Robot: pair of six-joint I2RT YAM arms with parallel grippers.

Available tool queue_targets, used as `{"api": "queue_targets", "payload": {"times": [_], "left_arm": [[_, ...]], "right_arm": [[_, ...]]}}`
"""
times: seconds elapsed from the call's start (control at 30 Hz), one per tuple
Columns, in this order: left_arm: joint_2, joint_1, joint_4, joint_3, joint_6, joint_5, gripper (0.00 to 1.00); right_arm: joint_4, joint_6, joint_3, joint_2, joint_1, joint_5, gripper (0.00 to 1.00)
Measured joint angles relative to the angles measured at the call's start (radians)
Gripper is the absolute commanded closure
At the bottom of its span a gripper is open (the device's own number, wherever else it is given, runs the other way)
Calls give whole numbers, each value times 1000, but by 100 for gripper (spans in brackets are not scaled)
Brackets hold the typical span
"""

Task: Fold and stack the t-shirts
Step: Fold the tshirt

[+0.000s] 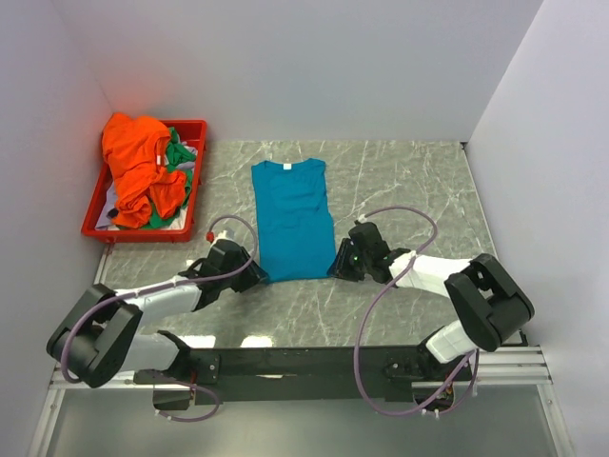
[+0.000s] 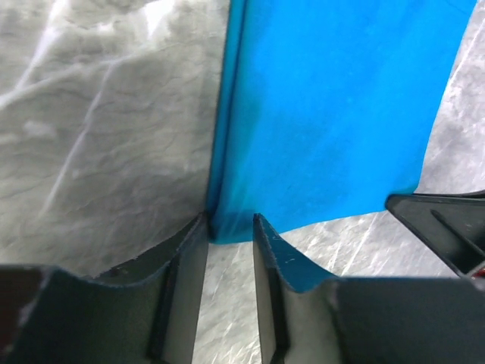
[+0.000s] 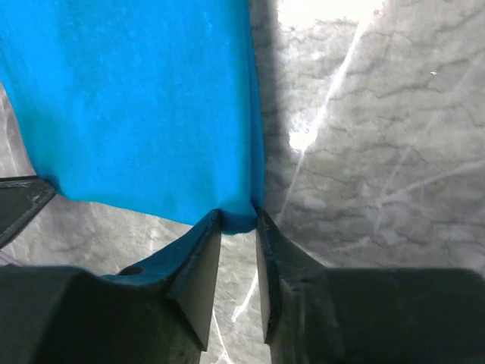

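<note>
teal t-shirt (image 1: 290, 219) neck label (image 1: 285, 166): unreadable | left end effector (image 2: 229, 227): apart around hem corner | right end effector (image 3: 239, 220): corner between tips, grip unclear

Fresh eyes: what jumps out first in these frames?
The teal t-shirt lies flat mid-table, neck away from the arms, with the left gripper and right gripper each straddling a bottom corner. At the far left, a red tray holds the crumpled orange t-shirt over the green t-shirt.

Plain teal-blue t-shirt (image 1: 291, 219); orange t-shirt (image 1: 133, 157); green t-shirt (image 1: 181, 155); red tray (image 1: 193, 127); table (image 1: 409, 181) grey-green marble, pale veins; walls (image 1: 285, 67) white.
</note>
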Motion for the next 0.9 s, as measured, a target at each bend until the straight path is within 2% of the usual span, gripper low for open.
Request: {"api": "queue_targets", "payload": {"times": [0.07,0.13,0.17,0.27,0.3,0.4,0.6,0.73,0.9], "left_arm": [[16,0,35,-7,-11,10,66],[32,1,73,-16,-21,21,72],[42,2,89,-18,-26,27,75],[69,2,118,-19,-40,43,90],[72,1,121,-19,-43,46,99],[61,-8,112,-20,-47,44,99],[-107,-74,-31,-64,-71,23,99],[-273,-145,-106,-118,-115,10,99],[-523,-278,-230,-192,-192,-37,99]], "right_arm": [[13,4,-1,8,-1,-3,74],[21,7,-2,15,-2,-5,78],[27,8,-4,17,-3,-7,84],[35,12,-12,18,-5,-8,92],[40,13,-15,16,-5,-8,93],[50,15,-32,2,-6,-8,99],[23,13,-121,-121,-5,-25,100],[0,19,-207,-281,1,-42,100],[-53,48,-309,-539,67,-42,100]]}}
